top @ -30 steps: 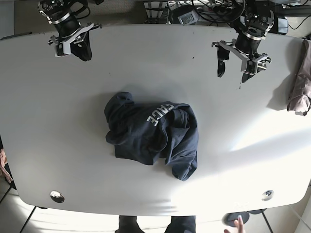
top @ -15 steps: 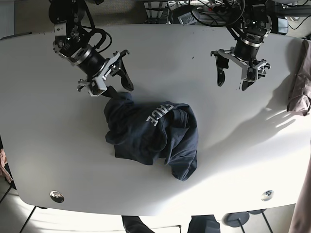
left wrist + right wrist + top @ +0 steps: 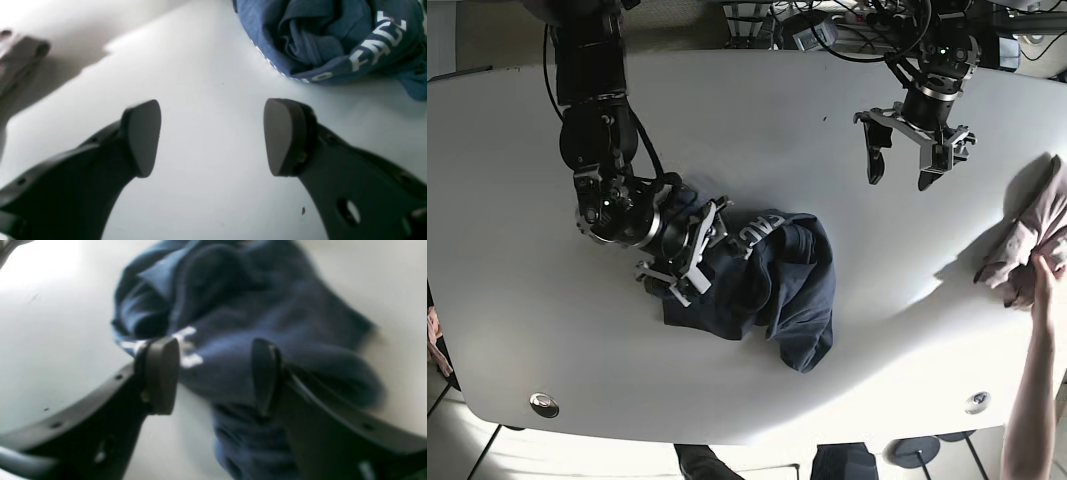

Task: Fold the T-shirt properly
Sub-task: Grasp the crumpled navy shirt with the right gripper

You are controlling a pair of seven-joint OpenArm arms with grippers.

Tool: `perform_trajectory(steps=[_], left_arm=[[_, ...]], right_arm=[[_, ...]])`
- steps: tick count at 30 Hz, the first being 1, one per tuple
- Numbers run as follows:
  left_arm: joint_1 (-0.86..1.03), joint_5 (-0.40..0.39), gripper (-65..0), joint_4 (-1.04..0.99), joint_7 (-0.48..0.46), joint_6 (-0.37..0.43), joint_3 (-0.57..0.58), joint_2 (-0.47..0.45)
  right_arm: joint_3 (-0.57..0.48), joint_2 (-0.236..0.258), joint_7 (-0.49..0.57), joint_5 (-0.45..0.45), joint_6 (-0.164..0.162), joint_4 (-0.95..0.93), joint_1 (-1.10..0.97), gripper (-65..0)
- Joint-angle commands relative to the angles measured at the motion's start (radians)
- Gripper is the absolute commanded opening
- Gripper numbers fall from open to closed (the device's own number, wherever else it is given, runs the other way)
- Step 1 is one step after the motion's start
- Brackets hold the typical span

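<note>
The T-shirt (image 3: 772,280) is dark navy with white lettering and lies crumpled in a heap at the middle of the white table (image 3: 527,300). My right gripper (image 3: 687,255) is down at the heap's left side. In the right wrist view it is open (image 3: 213,376), its two fingers straddling a raised fold of the T-shirt (image 3: 253,316). My left gripper (image 3: 899,172) hovers open over bare table at the back right, well apart from the cloth. The left wrist view shows its spread fingers (image 3: 213,140) with the T-shirt (image 3: 333,36) beyond them at the upper right.
A pinkish garment (image 3: 1017,245) lies at the table's right edge, with a person's hand (image 3: 1045,272) and forearm on it. It also shows as a grey-pink cloth (image 3: 20,60) in the left wrist view. Cables and gear line the back edge (image 3: 827,25). Two metal grommets (image 3: 544,404) sit near the front.
My right arm swung from the back left corner down onto the shirt's left side. The left gripper shifted slightly. A person's arm came in at the right and pulled the pink garment.
</note>
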Motion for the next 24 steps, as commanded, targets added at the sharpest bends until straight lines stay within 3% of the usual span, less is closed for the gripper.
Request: perform_trajectory(steps=[1,10,19,21,24], left_arm=[[0.000,-0.007,-20.6,0.016,-0.021,-0.001,-0.001,-0.006],[0.000,-0.007,-20.6,0.014,-0.021,-0.002,-0.001,-0.006],[0.000,-0.007,-20.6,-0.006,-0.021,-0.004,-0.001,-0.006],[0.000,-0.007,-20.6,-0.007,-0.021,-0.004,-0.001,-0.008],[-0.002,-0.007,-20.6,-0.009,-0.021,-0.004,-0.001,-0.009]], right_arm=[[-0.031,0.003,0.032,0.016,0.000,-0.062,0.067,-23.8],[-0.155,-0.069,0.095,0.015,-0.001,-0.300,0.175,-23.3],[-0.155,-0.071,0.244,0.015,-0.001,-0.465,0.195,-23.6],[-0.153,-0.071,0.262,0.015,-0.001,-0.484,0.196,-28.5],[-0.153,-0.069,0.270,0.015,-0.001,-0.484,0.196,-50.6]])
